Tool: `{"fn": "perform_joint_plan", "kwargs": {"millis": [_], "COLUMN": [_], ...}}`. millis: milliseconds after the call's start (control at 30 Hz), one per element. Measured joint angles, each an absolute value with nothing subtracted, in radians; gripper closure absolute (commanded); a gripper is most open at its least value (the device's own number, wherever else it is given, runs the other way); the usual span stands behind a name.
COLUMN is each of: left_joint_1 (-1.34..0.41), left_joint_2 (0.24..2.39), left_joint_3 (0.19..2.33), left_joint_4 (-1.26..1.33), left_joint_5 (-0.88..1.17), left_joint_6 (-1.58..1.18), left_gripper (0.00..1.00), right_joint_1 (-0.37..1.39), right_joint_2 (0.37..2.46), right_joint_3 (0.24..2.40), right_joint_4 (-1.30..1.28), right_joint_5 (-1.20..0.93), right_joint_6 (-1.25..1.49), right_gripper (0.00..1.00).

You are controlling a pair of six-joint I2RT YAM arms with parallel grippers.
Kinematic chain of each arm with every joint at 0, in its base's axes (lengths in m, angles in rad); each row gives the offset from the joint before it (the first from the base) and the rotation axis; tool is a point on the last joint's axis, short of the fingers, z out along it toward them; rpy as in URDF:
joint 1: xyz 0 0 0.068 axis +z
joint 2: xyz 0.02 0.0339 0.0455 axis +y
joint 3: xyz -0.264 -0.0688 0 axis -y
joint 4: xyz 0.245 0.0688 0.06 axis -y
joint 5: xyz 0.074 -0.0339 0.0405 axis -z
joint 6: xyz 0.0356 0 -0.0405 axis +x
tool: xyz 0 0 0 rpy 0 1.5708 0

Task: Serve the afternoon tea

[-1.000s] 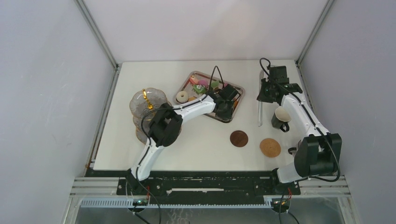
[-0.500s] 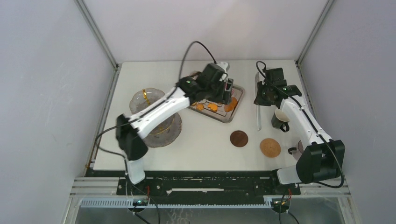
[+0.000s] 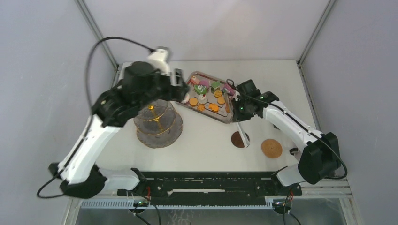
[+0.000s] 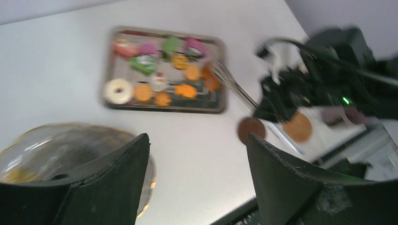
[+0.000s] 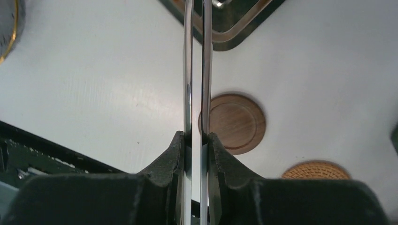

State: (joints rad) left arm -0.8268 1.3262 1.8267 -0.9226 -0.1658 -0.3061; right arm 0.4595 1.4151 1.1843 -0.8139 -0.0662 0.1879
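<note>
The small cakes, orange cookies and white donut lie on the steel tray. The three-tier glass stand with its gold pole stands to the left of the tray. My left gripper hangs open and empty high above the table, between stand and tray; in the left wrist view the left gripper shows bare table between its fingers. My right gripper is shut on the long metal tongs, whose tips reach over the tray's right end. My right arm mostly hides the cups.
A dark wooden coaster and a woven coaster lie at the front right, the tongs' handle end over the wooden one. Grey walls and frame posts enclose the table. The black mounting rail runs along the near edge.
My left arm rose from the tray and swung back left over the stand, its jaws opening. My right arm carried the tongs from the table's right side to the tray's right end.
</note>
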Motion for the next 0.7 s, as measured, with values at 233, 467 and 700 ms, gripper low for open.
{"fn": "perform_joint_plan", "kwargs": {"millis": [233, 467, 700], "left_joint_1": [-0.513, -0.341, -0.300], "left_joint_2": [1.016, 0.877, 0.859], "left_joint_3": [1.627, 1.535, 1.489], "left_joint_4": [-0.931, -0.938, -0.938], "left_joint_5": [-0.294, -0.376, -0.389], "left_joint_6": [-0.352, -0.394, -0.410], "left_gripper": [0.17, 0.17, 0.16], "right_joint_1": [0.542, 0.573, 0.577], "right_joint_2": [1.533, 1.628, 1.693], "right_joint_3": [1.201, 1.279, 1.364], "right_joint_4": [-0.878, -0.899, -0.924], "right_joint_5": [-0.088, -0.076, -0.042], "right_joint_6": [0.161, 0.154, 0.150], "right_gripper": [0.71, 0.60, 0.55]}}
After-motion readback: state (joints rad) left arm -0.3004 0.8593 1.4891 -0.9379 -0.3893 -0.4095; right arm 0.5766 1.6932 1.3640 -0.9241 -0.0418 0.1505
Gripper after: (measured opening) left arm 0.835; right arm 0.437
